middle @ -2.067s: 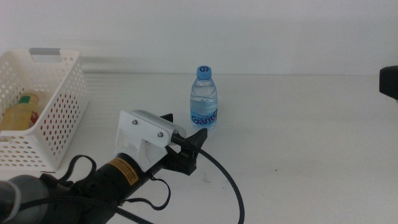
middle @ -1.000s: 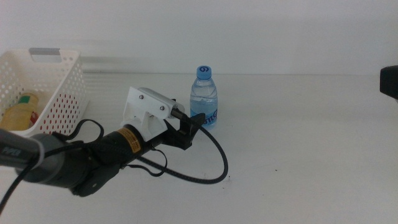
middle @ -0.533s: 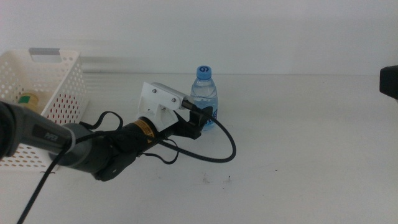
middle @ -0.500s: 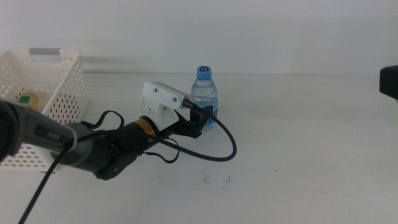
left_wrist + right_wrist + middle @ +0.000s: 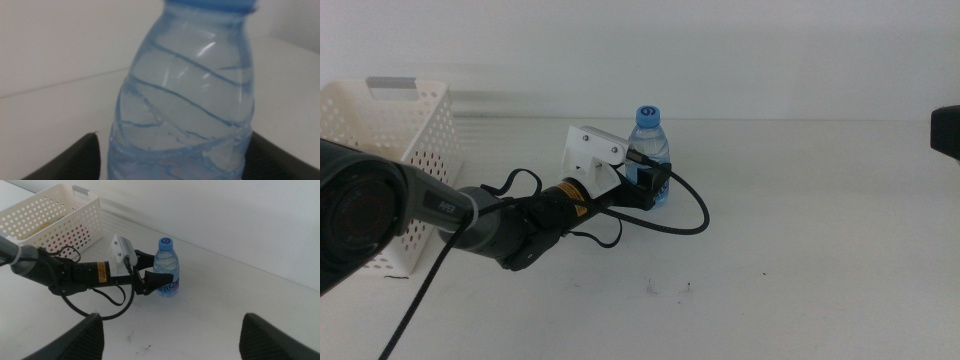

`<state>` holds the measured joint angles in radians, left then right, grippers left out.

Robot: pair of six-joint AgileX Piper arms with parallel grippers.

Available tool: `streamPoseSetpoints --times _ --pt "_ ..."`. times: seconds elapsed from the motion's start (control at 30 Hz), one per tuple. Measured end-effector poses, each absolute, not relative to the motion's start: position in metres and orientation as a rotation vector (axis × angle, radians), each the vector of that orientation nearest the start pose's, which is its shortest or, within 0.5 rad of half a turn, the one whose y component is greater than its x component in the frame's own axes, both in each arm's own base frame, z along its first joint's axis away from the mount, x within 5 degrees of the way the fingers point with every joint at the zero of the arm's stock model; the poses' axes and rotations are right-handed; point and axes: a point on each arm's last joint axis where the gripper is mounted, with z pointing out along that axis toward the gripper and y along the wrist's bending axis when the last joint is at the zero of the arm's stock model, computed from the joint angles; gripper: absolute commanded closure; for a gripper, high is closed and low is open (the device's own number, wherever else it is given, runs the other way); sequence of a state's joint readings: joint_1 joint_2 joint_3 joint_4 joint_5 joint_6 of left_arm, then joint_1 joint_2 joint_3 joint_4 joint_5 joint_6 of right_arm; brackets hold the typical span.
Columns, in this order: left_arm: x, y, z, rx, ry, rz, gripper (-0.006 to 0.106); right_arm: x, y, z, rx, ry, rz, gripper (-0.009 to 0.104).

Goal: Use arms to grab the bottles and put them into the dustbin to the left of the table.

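Now the left gripper [image 5: 648, 180] has closed in from short of the water bottle [image 5: 648, 152], its open jaws straddling the bottle mid-table, ready to clamp. Well off to the side, the right gripper [image 5: 170, 330] waits open, and the dustbin [image 5: 415, 140] sits left.

Middle view: high, facing forward and down over table [image 5: 820, 250], mid-range from water bottle [image 5: 648, 155] | Left wrist view: level, very close, water bottle [image 5: 185, 95] filling frame | Right wrist view: raised, well back, angled down at water bottle [image 5: 167, 267] | Shared by middle and right wrist: water bottle, dustbin [image 5: 55, 215], left arm [image 5: 510, 225].
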<state>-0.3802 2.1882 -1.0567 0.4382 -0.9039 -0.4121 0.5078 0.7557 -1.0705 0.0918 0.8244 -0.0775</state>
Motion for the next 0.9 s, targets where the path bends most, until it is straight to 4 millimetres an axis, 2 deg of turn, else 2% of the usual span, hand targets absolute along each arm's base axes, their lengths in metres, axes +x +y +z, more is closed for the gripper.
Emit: streamPoseSetpoints --times 0.33,0.9 --pt "0.399 -0.192 0.094 0.473 1.732 -0.670 0.007 0.107 0.067 0.426 -0.562 1.930 0.384 0.006" --pt "0.418 -0.200 0.088 0.472 1.695 -0.668 0.007 0.107 0.067 0.426 -0.562 1.930 0.384 0.006"
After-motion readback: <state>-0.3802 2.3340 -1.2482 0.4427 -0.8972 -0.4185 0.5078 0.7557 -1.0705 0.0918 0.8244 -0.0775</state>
